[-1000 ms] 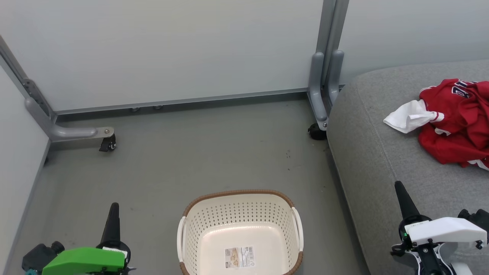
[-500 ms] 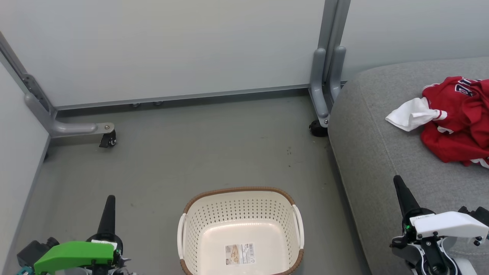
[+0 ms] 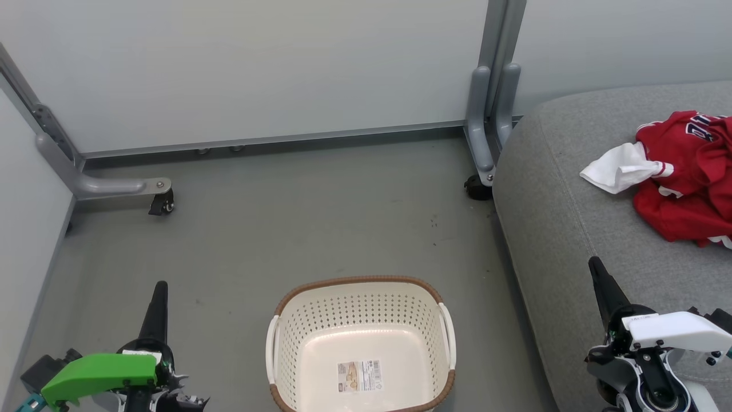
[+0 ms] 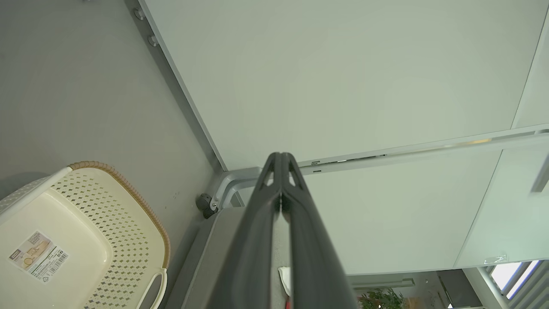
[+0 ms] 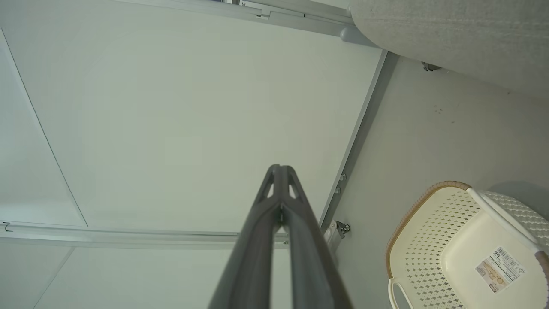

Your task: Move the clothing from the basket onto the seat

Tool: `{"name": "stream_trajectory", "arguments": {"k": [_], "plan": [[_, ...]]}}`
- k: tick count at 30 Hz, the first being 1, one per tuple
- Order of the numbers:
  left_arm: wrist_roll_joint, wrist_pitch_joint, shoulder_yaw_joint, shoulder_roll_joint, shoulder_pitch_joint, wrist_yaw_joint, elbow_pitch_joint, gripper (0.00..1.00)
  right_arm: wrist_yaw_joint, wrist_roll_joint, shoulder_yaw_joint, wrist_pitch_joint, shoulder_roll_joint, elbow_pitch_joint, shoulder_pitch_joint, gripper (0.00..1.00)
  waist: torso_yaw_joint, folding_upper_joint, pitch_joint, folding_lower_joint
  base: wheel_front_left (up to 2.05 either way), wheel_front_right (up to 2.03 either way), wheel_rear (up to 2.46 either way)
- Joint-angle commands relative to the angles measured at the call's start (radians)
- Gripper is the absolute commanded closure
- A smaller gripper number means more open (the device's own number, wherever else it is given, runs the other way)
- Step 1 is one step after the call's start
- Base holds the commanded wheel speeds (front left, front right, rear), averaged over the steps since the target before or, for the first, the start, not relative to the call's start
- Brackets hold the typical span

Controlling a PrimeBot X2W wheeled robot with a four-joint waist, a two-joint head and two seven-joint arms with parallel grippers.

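We are holding our left fingers [image 3: 156, 312] and right fingers [image 3: 605, 292] pressed together, gripping nothing, on either side of the basket [image 3: 361, 312], which is sitting on the floor [image 3: 286, 229] with just a label [image 3: 358, 376] inside. Farther right, the clothing [image 3: 686, 189] is lying heaped on the seat [image 3: 549, 229].

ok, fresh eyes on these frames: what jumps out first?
The red clothing with its white cloth piece lies heaped on the grey seat, at the right of the head view. The cream basket sits on the floor at bottom centre, with a label sticker and no clothes inside. The left claw and right claw are both shut and hold nothing.
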Motion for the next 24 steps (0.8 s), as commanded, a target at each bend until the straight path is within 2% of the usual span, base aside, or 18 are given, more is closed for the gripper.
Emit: {"name": "stream_trajectory", "arguments": {"k": [1, 24], "plan": [[-0.025, 0.005, 0.009, 0.004, -0.026, -0.007, -0.001, 1.0, 0.0, 0.022, -0.005, 0.007, 0.002, 0.001, -0.021, 1.0, 0.001, 0.0, 0.002, 0.0, 0.0, 0.0, 0.0], [-0.172, 0.048, 0.039, -0.002, -0.063, -0.024, 0.017, 1.0, 0.0, 0.16, -0.026, 0.046, 0.013, 0.017, -0.044, 1.0, 0.006, 0.0, 0.022, 0.0, 0.0, 0.0, 0.0]]}}
